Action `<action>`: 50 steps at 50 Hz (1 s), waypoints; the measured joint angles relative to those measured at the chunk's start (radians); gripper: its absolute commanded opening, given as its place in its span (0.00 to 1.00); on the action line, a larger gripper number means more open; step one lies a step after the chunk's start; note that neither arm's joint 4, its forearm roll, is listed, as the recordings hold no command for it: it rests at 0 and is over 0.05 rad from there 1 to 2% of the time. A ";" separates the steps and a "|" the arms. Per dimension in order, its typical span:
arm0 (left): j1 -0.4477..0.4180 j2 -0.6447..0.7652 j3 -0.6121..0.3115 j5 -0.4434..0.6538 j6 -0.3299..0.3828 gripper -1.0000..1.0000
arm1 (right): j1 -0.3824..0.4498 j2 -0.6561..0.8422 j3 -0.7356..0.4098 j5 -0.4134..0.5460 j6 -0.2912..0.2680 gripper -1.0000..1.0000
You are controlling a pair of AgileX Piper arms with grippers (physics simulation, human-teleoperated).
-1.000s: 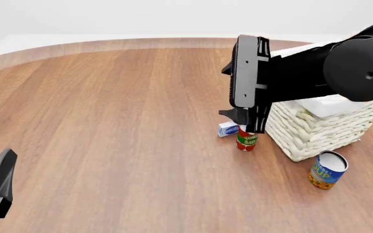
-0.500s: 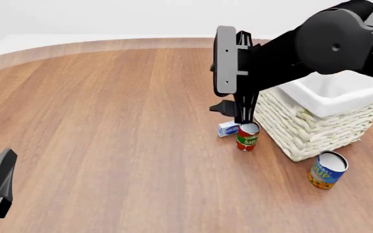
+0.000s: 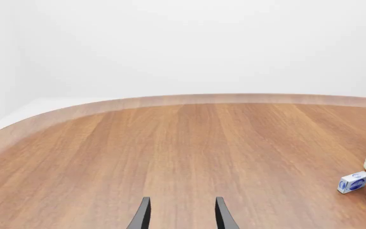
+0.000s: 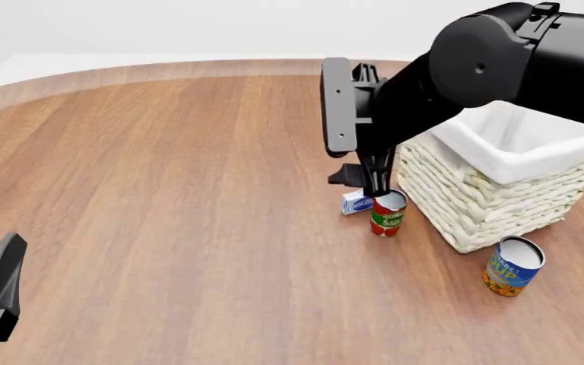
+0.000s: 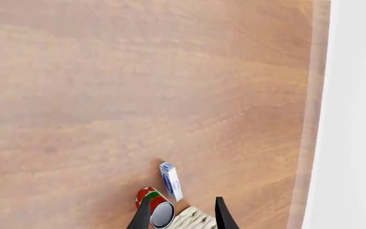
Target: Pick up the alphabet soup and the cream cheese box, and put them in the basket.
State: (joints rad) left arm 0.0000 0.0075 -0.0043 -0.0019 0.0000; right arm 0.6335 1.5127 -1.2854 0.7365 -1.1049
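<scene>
The alphabet soup [image 4: 513,266], a blue and yellow can with a pale top, stands tilted near the front corner of the basket [image 4: 495,199]. The cream cheese box [image 4: 356,202] lies left of the basket beside a red-and-green tomato can [image 4: 388,215]. My right gripper [image 4: 365,182] hangs open just above the box and that can, fingers pointing down. In the right wrist view the cream cheese box [image 5: 170,181] lies ahead of the open right gripper [image 5: 181,217]. My left gripper [image 4: 8,255] rests open at the front left, far from everything; the left wrist view shows the box [image 3: 352,182] at a distance.
The tomato can [image 5: 152,202] stands against the basket's woven wall [image 5: 192,220], close beside the box. The bulky right arm [image 4: 495,68] reaches over the basket's rear left part. The wooden table's curved far edge [image 3: 189,99] runs along the back.
The right arm has swung left, away from above the basket, uncovering the basket's white liner. Its gripper now sits over the cream cheese box and tomato can. The left arm has not moved.
</scene>
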 measured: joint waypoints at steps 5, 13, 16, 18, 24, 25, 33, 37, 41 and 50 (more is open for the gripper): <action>0.000 0.000 0.000 0.000 0.000 1.00 | -0.001 0.018 -0.013 0.009 -0.002 1.00; 0.000 0.000 0.000 0.000 0.000 1.00 | -0.006 0.050 -0.032 0.020 -0.008 1.00; 0.000 0.000 0.000 0.000 0.000 1.00 | -0.010 0.064 -0.039 0.022 -0.012 1.00; 0.000 0.000 0.000 0.000 0.000 1.00 | -0.013 0.073 -0.044 0.023 -0.015 1.00; 0.000 0.000 0.000 0.000 0.000 1.00 | -0.026 0.104 -0.056 0.024 -0.029 1.00; 0.000 0.000 0.000 0.000 0.000 1.00 | -0.028 0.109 -0.057 0.025 -0.032 1.00; 0.000 0.000 0.000 0.000 0.000 1.00 | -0.040 0.145 -0.073 0.032 -0.045 1.00; 0.000 0.000 0.000 0.000 0.000 1.00 | -0.043 0.160 -0.082 0.038 -0.048 1.00; 0.000 0.000 0.000 0.000 0.000 1.00 | -0.049 0.174 -0.089 0.041 -0.055 1.00; 0.000 0.000 0.000 0.000 0.000 1.00 | -0.064 0.209 -0.114 0.050 -0.069 1.00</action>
State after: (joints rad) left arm 0.0000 0.0075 -0.0043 -0.0019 0.0000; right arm 0.5692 1.7219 -1.3995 0.7862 -1.1740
